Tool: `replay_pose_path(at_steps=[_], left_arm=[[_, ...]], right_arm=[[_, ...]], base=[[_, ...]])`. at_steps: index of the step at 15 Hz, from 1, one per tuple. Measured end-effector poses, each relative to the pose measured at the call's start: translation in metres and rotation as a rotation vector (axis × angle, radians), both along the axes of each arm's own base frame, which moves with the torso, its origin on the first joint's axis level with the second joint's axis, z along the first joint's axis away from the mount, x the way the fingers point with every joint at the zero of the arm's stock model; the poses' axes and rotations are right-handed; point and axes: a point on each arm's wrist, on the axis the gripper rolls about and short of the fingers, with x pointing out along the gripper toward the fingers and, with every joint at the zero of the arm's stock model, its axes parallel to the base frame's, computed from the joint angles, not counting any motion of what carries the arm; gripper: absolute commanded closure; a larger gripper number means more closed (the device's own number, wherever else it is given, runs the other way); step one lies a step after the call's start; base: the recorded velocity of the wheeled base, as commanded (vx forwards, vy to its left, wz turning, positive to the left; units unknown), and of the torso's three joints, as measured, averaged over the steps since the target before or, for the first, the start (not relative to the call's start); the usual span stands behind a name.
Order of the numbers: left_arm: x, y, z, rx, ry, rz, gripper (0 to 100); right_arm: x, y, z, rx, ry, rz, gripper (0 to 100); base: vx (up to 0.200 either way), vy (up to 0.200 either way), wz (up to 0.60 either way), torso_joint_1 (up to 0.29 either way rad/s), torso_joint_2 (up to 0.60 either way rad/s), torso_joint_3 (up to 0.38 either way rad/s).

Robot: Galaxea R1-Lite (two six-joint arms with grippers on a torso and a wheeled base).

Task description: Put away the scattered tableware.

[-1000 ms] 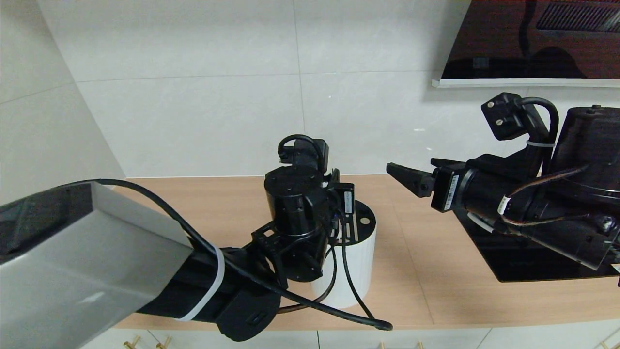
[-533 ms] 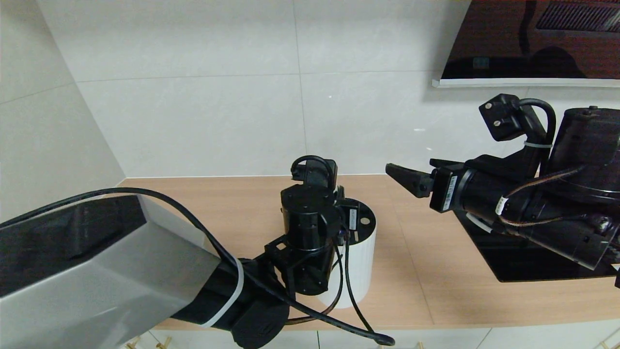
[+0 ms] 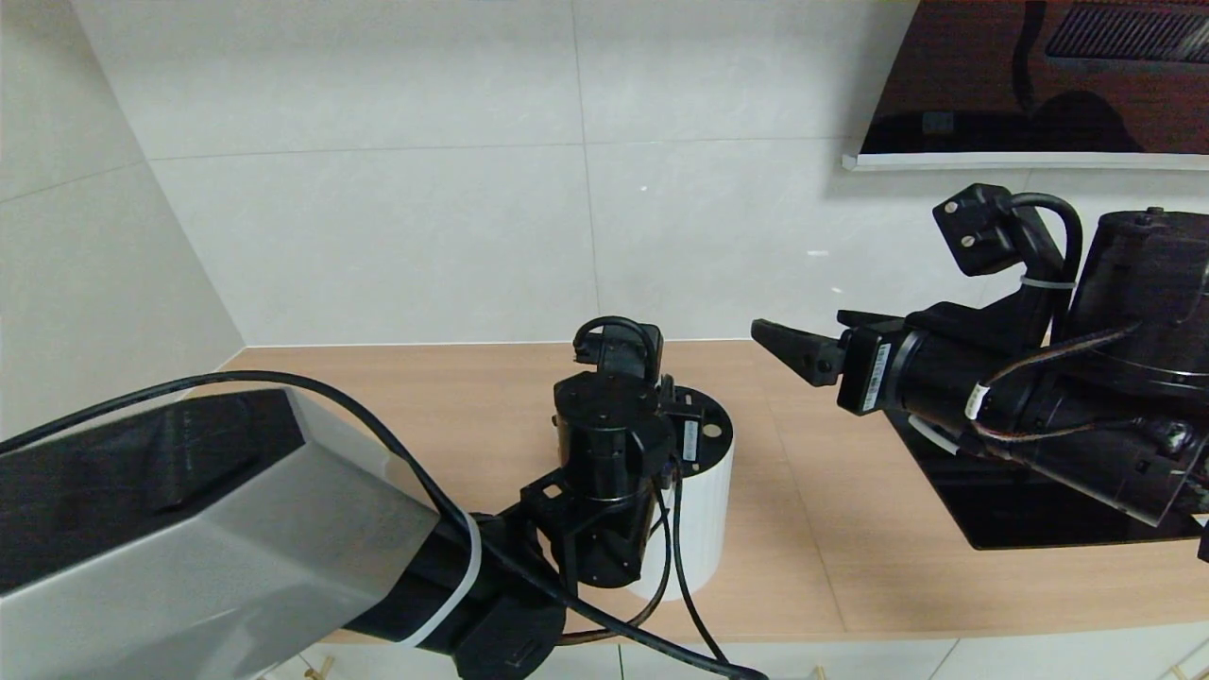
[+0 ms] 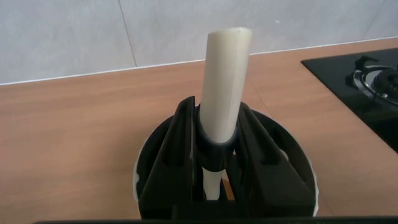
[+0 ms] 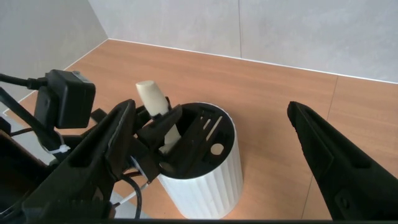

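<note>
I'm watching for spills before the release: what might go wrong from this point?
1. The left tool grips the cream-handled utensil above the white utensil holder's black slotted insert. If the hidden end misses a slot, it may jam or lean out.
2. The holder stands near the counter's front edge, so a sideways push might tip it off.
3. The open right tool hovers close by, so the arms might collide.

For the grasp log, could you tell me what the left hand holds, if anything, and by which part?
The left hand grips a cream utensil handle partway down its shaft, above the white utensil holder; the working end is hidden.
</note>
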Motion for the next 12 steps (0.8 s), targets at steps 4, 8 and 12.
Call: replay_pose_path(at_steps=[4,8,12], left_arm=[[-0.0003,0.0001,-0.0004,0.001,0.001,0.001,0],[-0.0010,0.0001,0.0008,-0.003,-0.003,0.000,0],[-0.0018,0.0009,0.0017,-0.004,-0.004,0.000,0]], right_arm=[[-0.0001,-0.0001,-0.0005,-0.001,0.002,0.000,0],[-0.0001,-0.0001,-0.0002,0.000,0.000,0.000,0],[-0.0003,-0.0002,0.0000,0.000,-0.001,0.000,0]], base=[[0.000,0.000,0.00,0.000,0.00,0.000],[0.000,0.000,0.00,0.000,0.00,0.000],[0.000,0.000,0.00,0.000,0.00,0.000]])
